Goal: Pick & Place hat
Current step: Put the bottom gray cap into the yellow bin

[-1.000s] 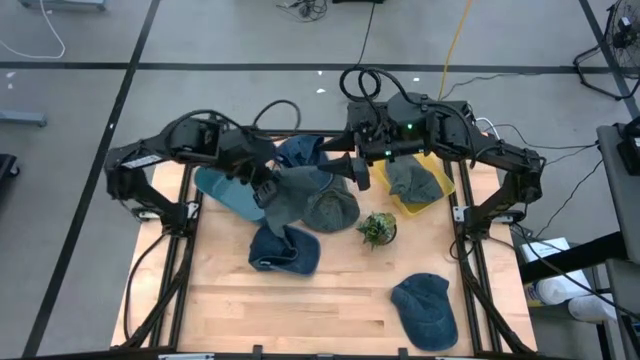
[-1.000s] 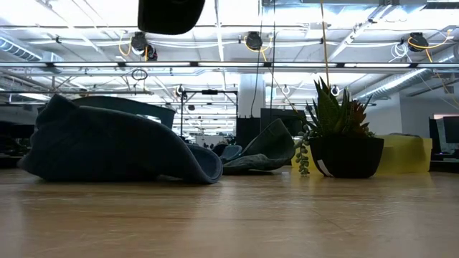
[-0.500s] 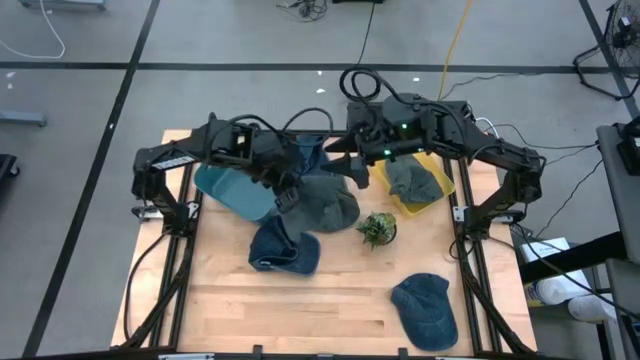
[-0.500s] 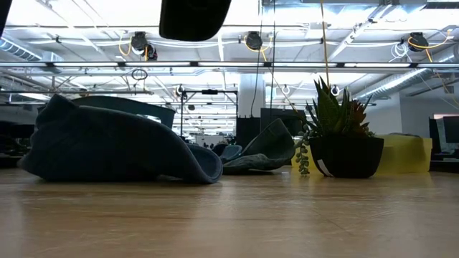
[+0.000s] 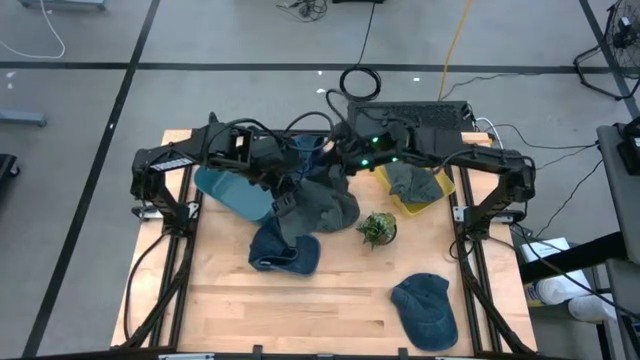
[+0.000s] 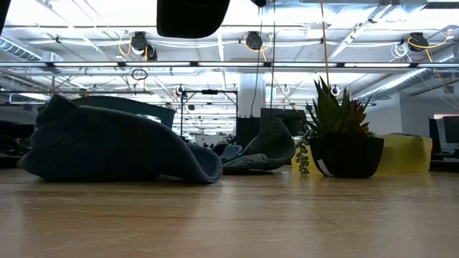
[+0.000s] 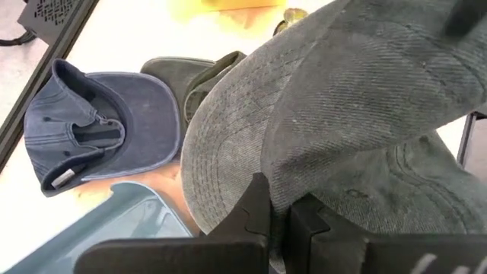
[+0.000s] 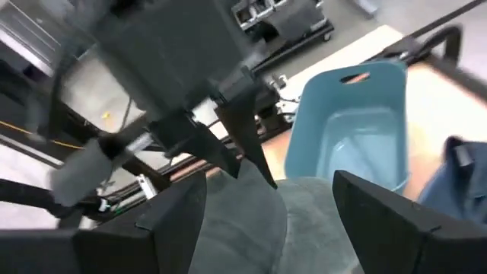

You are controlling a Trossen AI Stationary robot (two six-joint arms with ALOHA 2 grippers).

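A grey-green hat hangs above the table's middle, with my left gripper shut on it. The hat fills most of the left wrist view. My right gripper is open at the hat's far side. In its wrist view its two fingers stand on either side of the hat's crown; whether they touch it does not show. In the low view only a dark shape hangs at the top edge. My left gripper pinches the hat's cloth between its two shut fingers, where the curved brim meets the crown. The fingers slant down from the table's left side. The hat hangs lifted clear of the table and spreads away past the fingertips.
A blue bin lies left of the held hat, a yellow bin holding a grey hat at the right. An olive hat lies under the held one. Other blue hats and a potted plant are on the table.
My left gripper has carried the hat toward the table's right edge, away from the blue bin, and stayed shut on it. My right gripper has come down and toward the table's left, onto the hat, still open.
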